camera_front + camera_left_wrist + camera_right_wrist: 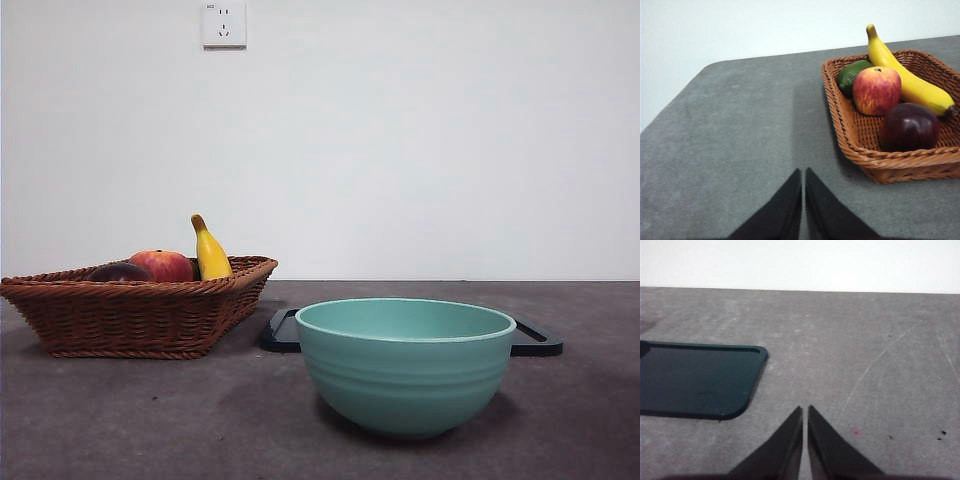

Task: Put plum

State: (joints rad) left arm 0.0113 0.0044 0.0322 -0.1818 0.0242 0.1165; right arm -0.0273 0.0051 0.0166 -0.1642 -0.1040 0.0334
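Nothing started: both claws together, empty. Left claw (803, 200) hangs over bare grey tabletop (740, 140) beside the woven brown wicker basket (850, 145); right claw (805, 437) waits near the flat dark tray (695, 380). Near front, teal ceramic bowl (405, 365). Dark maroon glossy plum (910, 127) sits in the basket's near corner, touching the red-yellow apple (876, 90); yellow banana (905, 80) behind. Next, likely: left claw parts, reaches the plum.

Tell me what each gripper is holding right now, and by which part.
Nothing is held. The left gripper and the right gripper both have their jaws closed on nothing, above bare table. The plum lies untouched in the wicker basket.
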